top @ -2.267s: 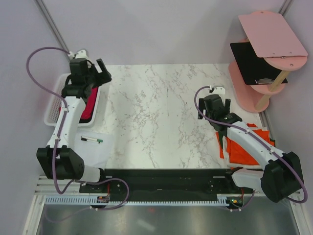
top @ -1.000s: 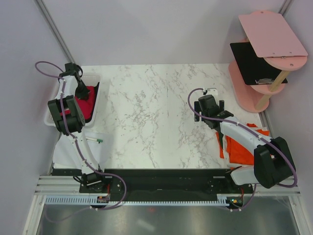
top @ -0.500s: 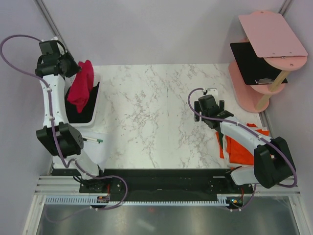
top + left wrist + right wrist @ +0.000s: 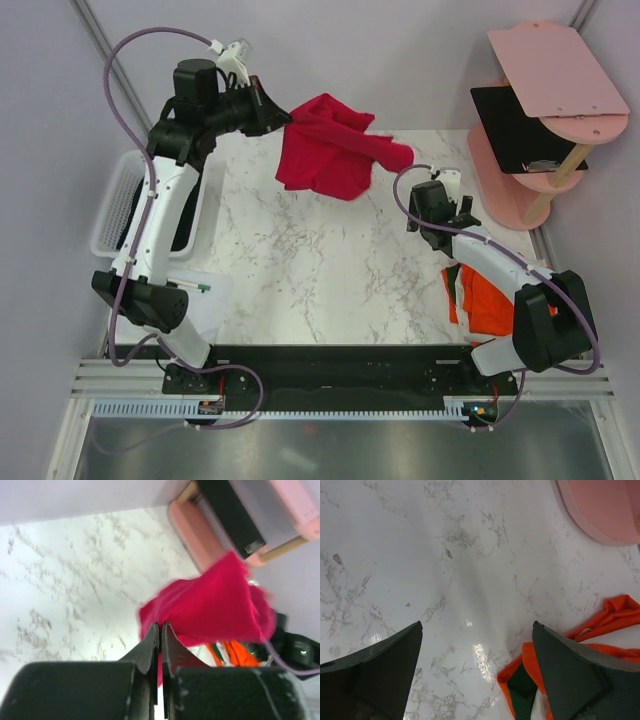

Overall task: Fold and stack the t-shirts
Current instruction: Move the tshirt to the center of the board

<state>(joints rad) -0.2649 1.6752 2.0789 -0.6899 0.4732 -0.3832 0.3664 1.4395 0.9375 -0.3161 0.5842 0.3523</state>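
My left gripper (image 4: 160, 631) is pinching the soft crimson cloth t-shirt (image 4: 325, 150), held up over the far side of the white marble table (image 4: 300, 260). My right gripper (image 4: 477, 626) is spread wide, near the bright orange-red cloth t-shirts (image 4: 495, 305).

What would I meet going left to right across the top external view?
white mesh basket → left gripper, shut on the shirt → crimson t-shirt hanging from it → right gripper, open → pink shelf stand
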